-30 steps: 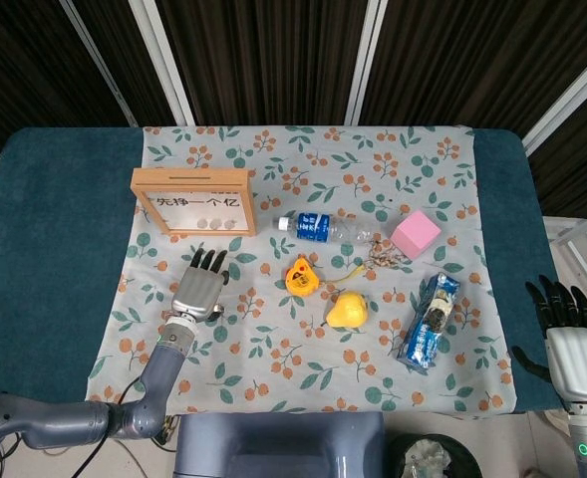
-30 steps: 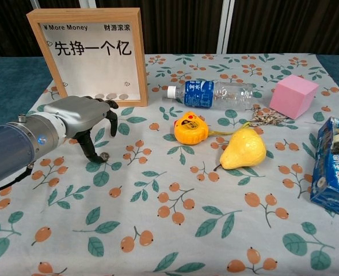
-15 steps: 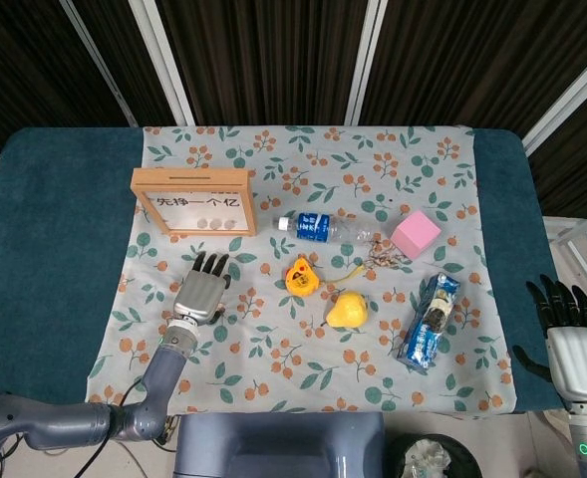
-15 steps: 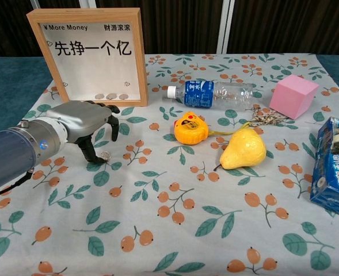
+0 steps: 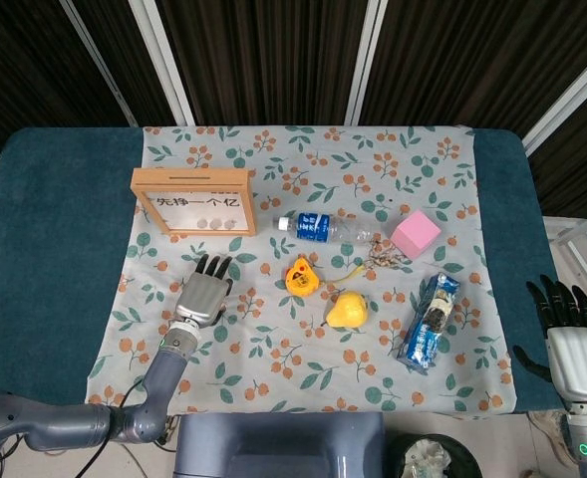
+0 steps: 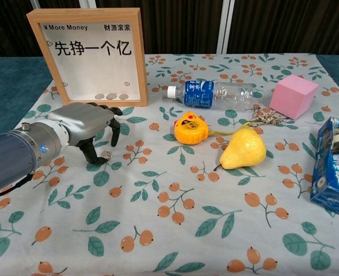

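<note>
Your left hand (image 6: 86, 123) hovers palm-down over the floral cloth, fingers curled, its thumb tip touching a small coin (image 6: 106, 154) lying just right of it (whether it is pinched, I cannot tell). The wooden coin frame (image 6: 88, 54) stands just beyond. Your right hand (image 5: 572, 344) idles open, far off. Since a second ago, the left hand has edged slightly rightward and lower.

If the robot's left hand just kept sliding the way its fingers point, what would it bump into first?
Probably the wooden picture frame. In the head view the left hand points up the table toward the frame's lower edge, with only flowered cloth between. A small coin lies at its fingertips.
</note>
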`<action>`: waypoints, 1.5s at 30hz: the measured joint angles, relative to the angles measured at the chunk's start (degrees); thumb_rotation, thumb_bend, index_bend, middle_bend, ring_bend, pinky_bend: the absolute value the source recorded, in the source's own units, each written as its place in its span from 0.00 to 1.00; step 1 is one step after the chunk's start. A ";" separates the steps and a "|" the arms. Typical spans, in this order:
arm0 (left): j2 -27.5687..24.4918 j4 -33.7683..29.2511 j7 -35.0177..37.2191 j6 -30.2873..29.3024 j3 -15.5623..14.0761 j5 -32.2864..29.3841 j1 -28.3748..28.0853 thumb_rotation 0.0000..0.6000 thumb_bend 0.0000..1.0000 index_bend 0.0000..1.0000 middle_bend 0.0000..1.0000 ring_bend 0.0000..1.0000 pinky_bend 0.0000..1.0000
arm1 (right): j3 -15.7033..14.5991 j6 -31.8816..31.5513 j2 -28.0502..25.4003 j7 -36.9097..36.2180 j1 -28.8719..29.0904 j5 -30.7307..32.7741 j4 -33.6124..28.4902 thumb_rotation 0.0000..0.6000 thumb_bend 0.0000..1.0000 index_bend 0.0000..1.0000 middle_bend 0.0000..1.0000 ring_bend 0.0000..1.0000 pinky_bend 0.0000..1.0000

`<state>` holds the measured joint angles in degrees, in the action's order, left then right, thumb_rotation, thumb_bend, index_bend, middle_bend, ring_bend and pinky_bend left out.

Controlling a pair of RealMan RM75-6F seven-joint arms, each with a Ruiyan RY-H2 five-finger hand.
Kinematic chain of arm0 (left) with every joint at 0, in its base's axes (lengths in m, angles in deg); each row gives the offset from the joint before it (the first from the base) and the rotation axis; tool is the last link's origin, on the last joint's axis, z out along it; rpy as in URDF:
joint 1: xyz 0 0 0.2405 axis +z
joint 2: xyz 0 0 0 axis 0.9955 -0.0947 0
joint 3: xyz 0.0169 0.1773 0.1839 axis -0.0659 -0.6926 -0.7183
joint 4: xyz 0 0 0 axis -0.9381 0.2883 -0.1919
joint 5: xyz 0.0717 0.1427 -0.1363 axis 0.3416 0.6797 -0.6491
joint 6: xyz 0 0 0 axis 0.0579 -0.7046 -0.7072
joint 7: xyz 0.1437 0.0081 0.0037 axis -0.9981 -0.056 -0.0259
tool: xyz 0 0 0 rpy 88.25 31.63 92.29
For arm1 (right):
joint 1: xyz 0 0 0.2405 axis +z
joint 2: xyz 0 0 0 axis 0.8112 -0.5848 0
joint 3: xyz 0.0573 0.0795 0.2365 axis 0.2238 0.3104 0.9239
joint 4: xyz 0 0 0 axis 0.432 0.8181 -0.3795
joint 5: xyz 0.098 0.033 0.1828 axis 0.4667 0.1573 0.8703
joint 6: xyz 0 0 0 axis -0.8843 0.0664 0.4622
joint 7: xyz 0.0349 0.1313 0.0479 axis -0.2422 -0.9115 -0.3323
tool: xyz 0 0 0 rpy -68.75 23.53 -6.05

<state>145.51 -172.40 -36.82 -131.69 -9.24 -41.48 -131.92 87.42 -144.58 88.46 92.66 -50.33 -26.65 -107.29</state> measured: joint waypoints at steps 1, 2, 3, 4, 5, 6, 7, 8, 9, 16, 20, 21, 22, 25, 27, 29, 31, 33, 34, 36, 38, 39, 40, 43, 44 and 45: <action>-0.01 -0.02 0.11 0.11 -0.03 0.10 -0.01 1.00 0.11 0.47 0.02 0.00 0.00 | 0.01 0.00 0.00 0.01 0.00 0.01 0.00 1.00 0.30 0.08 0.00 0.00 0.00; -0.01 -0.02 0.13 0.16 -0.07 0.19 -0.02 1.00 0.12 0.47 0.02 0.00 0.00 | 0.01 -0.01 0.00 0.02 0.00 0.01 0.00 1.00 0.30 0.08 0.00 0.00 0.00; -0.01 -0.01 0.11 0.19 -0.12 0.22 -0.03 1.00 0.12 0.47 0.02 0.00 0.00 | 0.02 -0.03 0.00 0.02 -0.01 0.02 0.00 1.00 0.30 0.08 0.00 0.00 0.00; -0.01 -0.02 0.03 0.22 -0.17 0.22 -0.06 1.00 0.12 0.48 0.03 0.00 0.00 | 0.02 0.00 0.00 0.01 -0.01 0.05 -0.02 1.00 0.30 0.08 0.00 0.00 0.00; -0.01 -0.02 -0.05 0.23 -0.19 0.19 -0.07 1.00 0.12 0.48 0.03 0.00 0.00 | 0.02 0.02 -0.01 0.01 -0.01 0.07 -0.04 1.00 0.30 0.08 0.00 0.00 0.00; -0.01 -0.03 -0.16 0.24 -0.23 0.12 -0.09 1.00 0.12 0.48 0.03 0.00 0.00 | 0.02 0.01 -0.02 0.02 -0.01 0.07 -0.04 1.00 0.30 0.08 0.00 0.00 0.00; -0.03 -0.06 -0.36 0.26 -0.28 -0.03 -0.11 1.00 0.13 0.48 0.03 0.00 0.00 | 0.05 -0.01 -0.02 0.01 -0.01 0.07 -0.03 1.00 0.30 0.08 0.00 0.00 0.00; -0.05 -0.12 -0.52 0.28 -0.34 -0.15 -0.13 1.00 0.13 0.49 0.04 0.00 0.00 | 0.07 -0.04 -0.01 0.01 -0.01 0.08 -0.02 1.00 0.30 0.08 0.00 0.00 0.00; -0.09 -0.20 -0.62 0.29 -0.38 -0.24 -0.14 1.00 0.14 0.49 0.04 0.00 0.00 | 0.07 -0.06 0.00 0.03 -0.02 0.08 -0.02 1.00 0.30 0.08 0.00 0.00 0.00; -0.19 -0.50 -0.66 0.10 -0.34 -0.22 -0.18 1.00 0.20 0.54 0.07 0.00 0.00 | 0.10 -0.11 0.04 0.08 -0.05 0.13 -0.03 1.00 0.30 0.08 0.00 0.00 0.00; -0.27 -0.62 -0.83 -0.02 -0.40 -0.25 -0.19 1.00 0.24 0.56 0.08 0.00 0.00 | 0.14 -0.13 0.07 0.10 -0.06 0.20 -0.04 1.00 0.30 0.08 0.00 0.00 0.00; -0.28 -0.62 -0.88 -0.04 -0.42 -0.29 -0.19 1.00 0.25 0.56 0.08 0.00 0.00 | 0.15 -0.15 0.07 0.09 -0.06 0.20 -0.03 1.00 0.30 0.08 0.00 0.00 0.00; -0.30 -0.63 -0.97 -0.04 -0.44 -0.38 -0.20 1.00 0.26 0.56 0.08 0.00 0.00 | 0.17 -0.18 0.09 0.09 -0.07 0.21 -0.03 1.00 0.30 0.08 0.00 0.00 0.00; -0.32 -0.64 -1.21 -0.03 -0.48 -0.68 -0.23 1.00 0.28 0.57 0.09 0.00 0.00 | 0.20 -0.17 0.10 0.12 -0.08 0.28 -0.04 1.00 0.30 0.08 0.00 0.00 0.00; -0.35 -0.65 -1.28 -0.03 -0.46 -0.86 -0.25 1.00 0.30 0.57 0.09 0.00 0.00 | 0.23 -0.20 0.11 0.12 -0.09 0.32 -0.06 1.00 0.30 0.08 0.00 0.00 0.00; -0.41 -0.67 -1.25 -0.09 -0.41 -0.93 -0.23 1.00 0.33 0.57 0.09 0.00 0.00 | 0.24 -0.21 0.13 0.14 -0.10 0.35 -0.05 1.00 0.30 0.08 0.00 0.00 0.00; -0.47 -0.72 -1.00 -0.14 -0.29 -0.94 -0.18 1.00 0.35 0.57 0.09 0.00 0.00 | 0.23 -0.17 0.15 0.15 -0.09 0.36 -0.07 1.00 0.30 0.08 0.00 0.00 0.00; -0.57 -0.80 -0.65 -0.19 -0.11 -0.90 -0.12 1.00 0.37 0.58 0.09 0.00 0.00 | 0.21 -0.12 0.15 0.15 -0.08 0.35 -0.08 1.00 0.30 0.08 0.00 0.00 0.00; -0.64 -0.86 -0.42 -0.23 0.02 -0.87 -0.08 1.00 0.38 0.58 0.10 0.00 0.00 | 0.19 -0.10 0.15 0.14 -0.08 0.34 -0.08 1.00 0.30 0.08 0.00 0.00 0.00; -0.80 -1.02 -0.22 -0.23 0.18 -0.85 -0.06 1.00 0.41 0.58 0.10 0.00 0.00 | 0.20 -0.08 0.16 0.17 -0.07 0.37 -0.08 1.00 0.30 0.08 0.00 0.00 0.00; -0.94 -1.21 -0.07 -0.19 0.28 -0.86 -0.07 1.00 0.44 0.59 0.10 0.00 0.00 | 0.20 -0.05 0.16 0.23 -0.08 0.43 -0.12 1.00 0.30 0.08 0.00 0.00 0.00; -0.99 -1.30 0.05 -0.15 0.34 -0.87 -0.07 1.00 0.45 0.59 0.11 0.00 0.00 | 0.21 -0.04 0.16 0.27 -0.08 0.45 -0.13 1.00 0.30 0.08 0.00 0.00 0.00; -1.06 -1.43 0.20 -0.07 0.40 -0.91 -0.07 1.00 0.46 0.59 0.11 0.00 0.00 | 0.22 -0.04 0.16 0.31 -0.07 0.46 -0.13 1.00 0.30 0.08 0.00 0.00 0.00; -1.26 -1.75 0.45 0.08 0.43 -0.99 -0.05 1.00 0.50 0.62 0.13 0.00 0.00 | 0.23 0.01 0.16 0.34 -0.09 0.59 -0.16 1.00 0.30 0.08 0.00 0.00 0.00; -1.30 -1.79 0.43 0.09 0.39 -0.99 -0.06 1.00 0.52 0.64 0.14 0.00 0.00 | 0.25 0.05 0.15 0.32 -0.09 0.67 -0.20 1.00 0.30 0.08 0.00 0.00 0.00; -1.33 -1.82 0.41 0.07 0.34 -1.01 -0.06 1.00 0.53 0.65 0.15 0.00 0.00 | 0.27 0.07 0.13 0.30 -0.10 0.74 -0.26 1.00 0.30 0.08 0.00 0.00 0.00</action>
<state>144.18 -174.23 -36.41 -131.62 -8.90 -42.49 -131.98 87.69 -144.51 88.60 92.96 -50.42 -25.91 -107.55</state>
